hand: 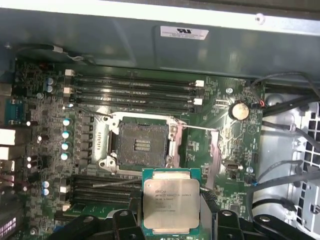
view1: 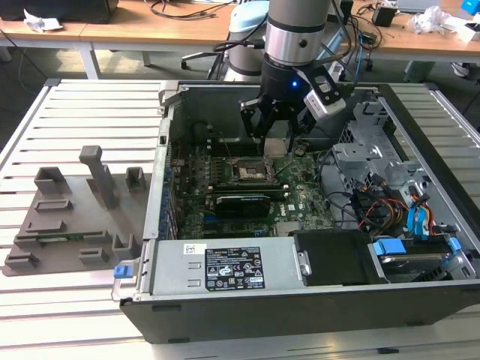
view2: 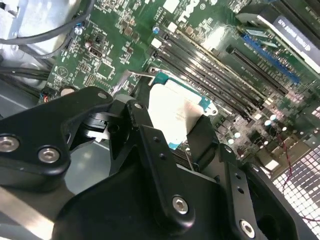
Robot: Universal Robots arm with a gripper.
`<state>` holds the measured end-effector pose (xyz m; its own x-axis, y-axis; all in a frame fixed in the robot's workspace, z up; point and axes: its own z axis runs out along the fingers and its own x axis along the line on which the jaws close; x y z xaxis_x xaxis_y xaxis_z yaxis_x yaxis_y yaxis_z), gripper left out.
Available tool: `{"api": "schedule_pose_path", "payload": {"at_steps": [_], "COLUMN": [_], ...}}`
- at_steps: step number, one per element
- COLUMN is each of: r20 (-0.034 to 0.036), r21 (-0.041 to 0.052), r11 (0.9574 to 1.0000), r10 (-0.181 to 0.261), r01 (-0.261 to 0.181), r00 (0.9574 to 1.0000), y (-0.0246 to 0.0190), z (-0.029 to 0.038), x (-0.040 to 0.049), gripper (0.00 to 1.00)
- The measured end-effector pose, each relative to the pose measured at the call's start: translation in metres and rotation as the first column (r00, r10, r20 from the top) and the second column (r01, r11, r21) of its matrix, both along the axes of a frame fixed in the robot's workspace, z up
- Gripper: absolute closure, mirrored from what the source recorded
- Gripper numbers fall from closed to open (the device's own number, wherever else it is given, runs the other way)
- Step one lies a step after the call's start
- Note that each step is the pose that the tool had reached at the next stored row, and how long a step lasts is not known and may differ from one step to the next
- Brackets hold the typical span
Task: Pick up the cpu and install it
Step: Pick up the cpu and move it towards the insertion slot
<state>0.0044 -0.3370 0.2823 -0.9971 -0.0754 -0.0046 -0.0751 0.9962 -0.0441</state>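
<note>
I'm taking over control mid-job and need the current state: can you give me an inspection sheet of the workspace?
Surface: slatted metal table carrying an open computer case.
Job's things: cpu held above the motherboard, not in the socket, which sits open and empty.
Clutter: grey fixture block on the table at the exterior view's left.
Grippers: gripper inside the case, shut on the cpu.
Cables: coloured wires bundled in the case at the exterior view's right.
Surroundings: wooden benches behind the table, with cables on them.
</note>
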Motion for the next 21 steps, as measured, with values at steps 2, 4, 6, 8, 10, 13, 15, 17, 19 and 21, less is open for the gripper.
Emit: {"api": "schedule_pose_path", "payload": {"at_steps": [2,4,6,8,10,13,15,17,19,21], "r20": [0.0000,0.0000,-0.0001,0.0001,-0.0001,-0.0001,0.0000,-0.0001,-0.0001,0.0000], "r21": [-0.0014,-0.0014,-0.0015,-0.0012,-0.0015,-0.0015,-0.0014,-0.0015,-0.0015,-0.0014], "r11": [1.0000,1.0000,1.0000,1.0000,1.0000,1.0000,1.0000,1.0000,1.0000,1.0000], "r10": [0.000,0.000,0.000,0.000,0.000,0.000,0.000,0.000,0.000,0.000], "r01": [0.000,0.000,0.000,0.000,0.000,0.000,0.000,0.000,0.000,0.000], "r00": [1.0000,1.0000,1.0000,1.0000,1.0000,1.0000,1.0000,1.0000,1.0000,1.0000], "y": [0.0004,0.0004,0.0004,0.0005,0.0011,0.0024,0.0049,0.0079,0.0113,0.0131], "z": [0.0000,-0.0001,-0.0001,-0.0003,-0.0011,-0.0021,-0.0030,-0.0039,-0.0048,-0.0053], "x": [0.0000,0.0000,-0.0007,-0.0066,-0.0145,-0.0205,-0.0238,-0.0282,-0.0308,-0.0309], "gripper": [0.45,0.45,0.45,0.45,0.45,0.45,0.45,0.45,0.45,0.45]}}
